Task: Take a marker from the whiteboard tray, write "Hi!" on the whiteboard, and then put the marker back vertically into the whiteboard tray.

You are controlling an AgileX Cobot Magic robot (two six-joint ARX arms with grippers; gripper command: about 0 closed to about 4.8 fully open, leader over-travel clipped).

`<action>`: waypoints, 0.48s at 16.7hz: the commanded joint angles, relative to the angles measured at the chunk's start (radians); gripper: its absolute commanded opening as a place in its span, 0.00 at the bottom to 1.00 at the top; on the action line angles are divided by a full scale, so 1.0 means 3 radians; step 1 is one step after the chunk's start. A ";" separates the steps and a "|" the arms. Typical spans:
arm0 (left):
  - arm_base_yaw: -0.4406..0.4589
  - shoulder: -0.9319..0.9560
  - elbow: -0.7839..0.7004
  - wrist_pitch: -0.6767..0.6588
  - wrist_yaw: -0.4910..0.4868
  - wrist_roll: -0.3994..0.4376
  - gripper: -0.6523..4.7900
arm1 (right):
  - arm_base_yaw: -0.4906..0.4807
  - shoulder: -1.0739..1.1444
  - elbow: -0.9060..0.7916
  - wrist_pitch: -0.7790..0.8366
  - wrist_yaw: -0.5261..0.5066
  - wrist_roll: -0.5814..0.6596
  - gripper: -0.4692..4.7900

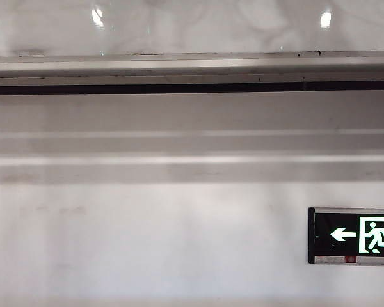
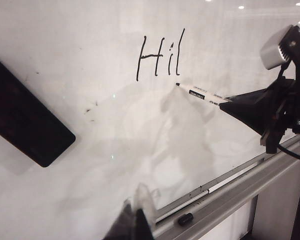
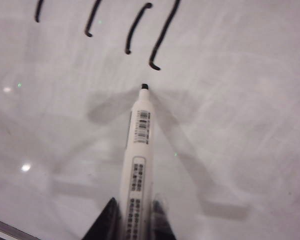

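You have the whiteboard [image 2: 90, 130] filling both wrist views, with black strokes reading "Hi" plus a long stroke [image 2: 160, 55] written on it. A black eraser [image 2: 27, 112] sits on the board, well to the side of the lettering. Below the board runs the whiteboard tray [image 2: 240, 187]; in the exterior view it spans the frame as a silver-grey ledge [image 1: 179, 70] above a green exit sign [image 1: 358, 235]. On the tray lie a second white pen [image 2: 182, 205] and a loose black cap [image 2: 185, 218].

Your right gripper [image 3: 132, 220] is clamped on the marker [image 3: 139, 155], uncapped, its black tip just below the last stroke on the board. Your left gripper [image 2: 135, 220] hangs near the tray; only its finger ends show, and they are shut on nothing.
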 commanded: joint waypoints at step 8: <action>-0.0001 -0.0008 0.0010 0.0006 0.0025 -0.0011 0.11 | 0.0004 0.0014 0.0014 0.0067 -0.0019 0.0023 0.09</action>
